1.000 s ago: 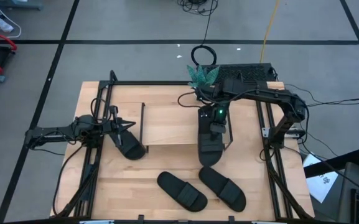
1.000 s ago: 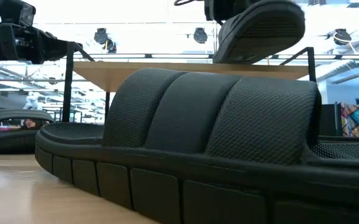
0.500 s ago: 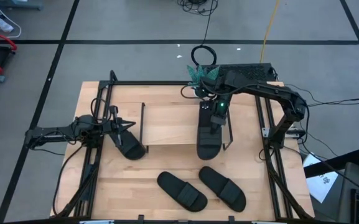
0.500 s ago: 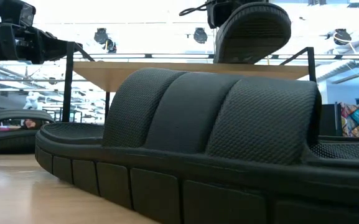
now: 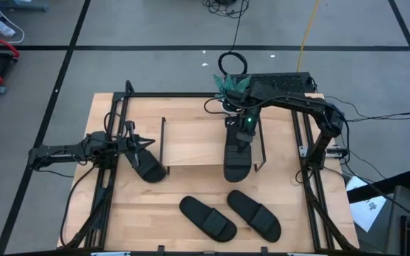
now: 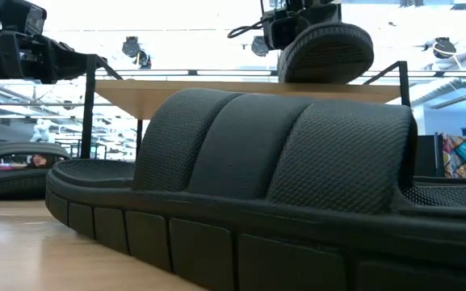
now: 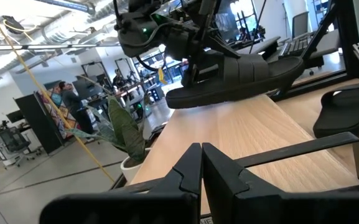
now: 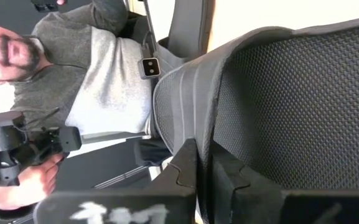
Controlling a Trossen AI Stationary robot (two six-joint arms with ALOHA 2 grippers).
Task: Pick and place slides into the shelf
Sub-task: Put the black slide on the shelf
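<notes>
I hold my right claw [image 5: 245, 126] clamped on a slide [image 5: 237, 153] lying lengthwise over the shelf [image 5: 194, 142] board's right end, so it fits, while my left claw [image 5: 135, 142], pinched together, waits beside the shelf.

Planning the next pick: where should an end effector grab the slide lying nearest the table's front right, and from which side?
Grip the front-right slide across its wide ribbed strap, coming straight down from above. It lies flat, sole down on the table, and the strap arches above the sole, so one finger could slip under the arch. The neighbouring slide lies close alongside, so a side approach looks cramped.
</notes>
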